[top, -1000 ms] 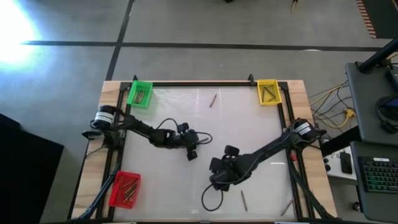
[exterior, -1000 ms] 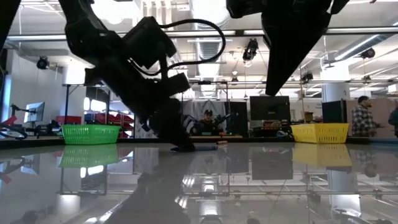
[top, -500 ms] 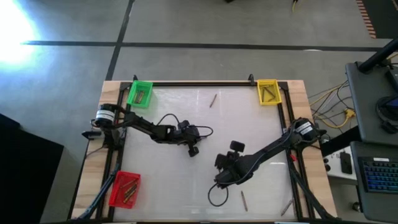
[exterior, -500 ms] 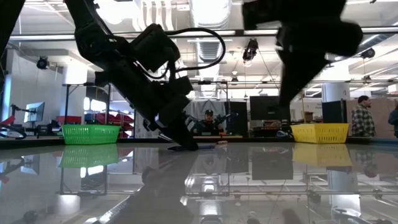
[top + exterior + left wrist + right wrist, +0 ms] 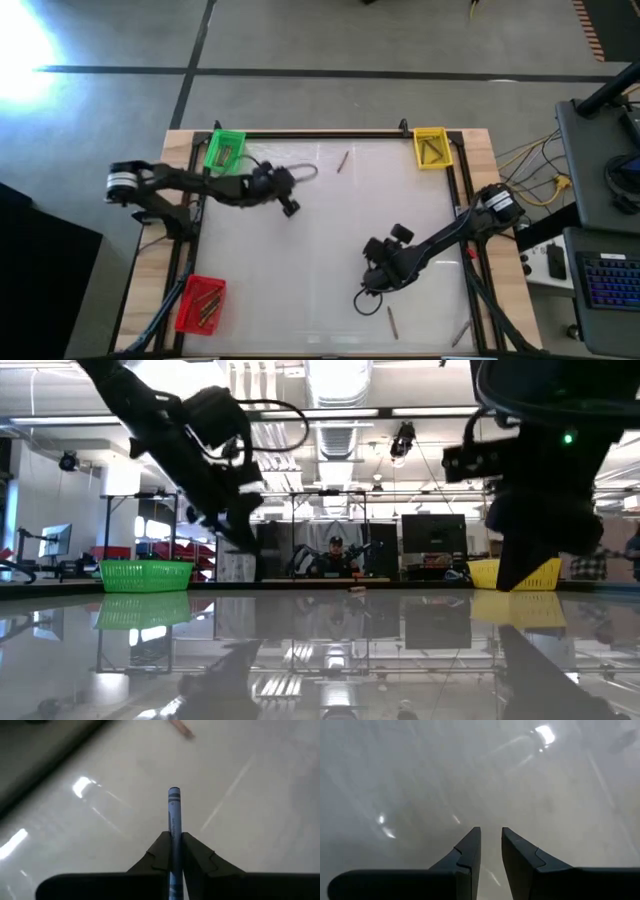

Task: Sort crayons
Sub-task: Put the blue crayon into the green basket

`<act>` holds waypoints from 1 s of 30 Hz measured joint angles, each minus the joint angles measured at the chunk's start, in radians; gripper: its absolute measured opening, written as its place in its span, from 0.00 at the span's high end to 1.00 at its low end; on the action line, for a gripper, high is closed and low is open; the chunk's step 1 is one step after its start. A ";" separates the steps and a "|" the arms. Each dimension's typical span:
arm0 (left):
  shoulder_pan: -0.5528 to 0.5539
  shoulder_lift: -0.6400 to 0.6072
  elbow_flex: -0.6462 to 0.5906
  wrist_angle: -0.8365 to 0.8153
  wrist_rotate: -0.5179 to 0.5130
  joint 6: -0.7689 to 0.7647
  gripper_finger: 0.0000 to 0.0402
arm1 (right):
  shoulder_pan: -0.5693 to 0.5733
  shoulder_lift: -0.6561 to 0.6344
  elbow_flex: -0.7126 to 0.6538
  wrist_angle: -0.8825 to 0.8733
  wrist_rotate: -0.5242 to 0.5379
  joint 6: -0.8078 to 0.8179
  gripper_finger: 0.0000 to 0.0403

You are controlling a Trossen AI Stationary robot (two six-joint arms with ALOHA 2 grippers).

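The left gripper [image 5: 173,851] is clamped on a blue-grey crayon [image 5: 173,815], a thin paper-wrapped stick with dark bands near its tip, which juts out past the two dark, wedge-shaped fingers [image 5: 159,854]. In the high view this gripper [image 5: 290,207] hangs above the table's rear left part, near the green bin [image 5: 224,150]. The right gripper [image 5: 490,851] holds nothing; its fingers stand a narrow gap apart over bare tabletop, at the front right of the table [image 5: 372,285].

Loose crayons lie well apart: one [image 5: 342,161] near the rear edge, one [image 5: 391,320] just in front of the right gripper, one [image 5: 461,333] at the front right corner. More lie in the green bin, the yellow bin [image 5: 431,147] and the red bin [image 5: 203,303]. The bins are small plastic baskets with lattice walls.

The table [image 5: 330,220] is glossy white, mirror-like in the low view, framed by dark rails on a wooden base. Beyond it stand a workshop's desks and monitors; a person [image 5: 336,556] sits far behind.
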 joint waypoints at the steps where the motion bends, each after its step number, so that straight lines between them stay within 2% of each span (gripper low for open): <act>1: 0.028 -0.027 0.000 -0.007 0.000 0.009 0.98 | 0.000 0.000 -0.017 0.038 0.001 0.000 0.83; 6: 0.167 -0.139 -0.004 -0.115 -0.001 -0.001 0.96 | 0.011 0.001 -0.089 0.190 0.003 -0.007 0.83; 12: 0.294 -0.225 -0.017 -0.197 -0.056 -0.108 0.92 | 0.043 -0.002 -0.117 0.203 0.019 0.023 0.83; 15: 0.326 -0.253 -0.027 -0.215 -0.121 -0.122 0.89 | 0.061 -0.005 -0.118 0.196 0.019 0.018 0.83; 21: 0.374 -0.287 -0.017 -0.313 -0.366 -0.220 0.78 | 0.080 -0.018 -0.120 0.189 0.002 0.024 0.83; 23: 0.386 -0.291 -0.015 -0.328 -0.405 -0.245 0.75 | 0.085 -0.026 -0.126 0.191 0.001 0.026 0.83; 25: 0.389 -0.288 -0.015 -0.322 -0.361 -0.217 0.72 | 0.085 -0.033 -0.128 0.191 -0.009 0.026 0.83; 30: 0.387 -0.237 -0.014 -0.263 -0.157 -0.135 0.71 | 0.085 -0.041 -0.132 0.191 -0.012 0.016 0.83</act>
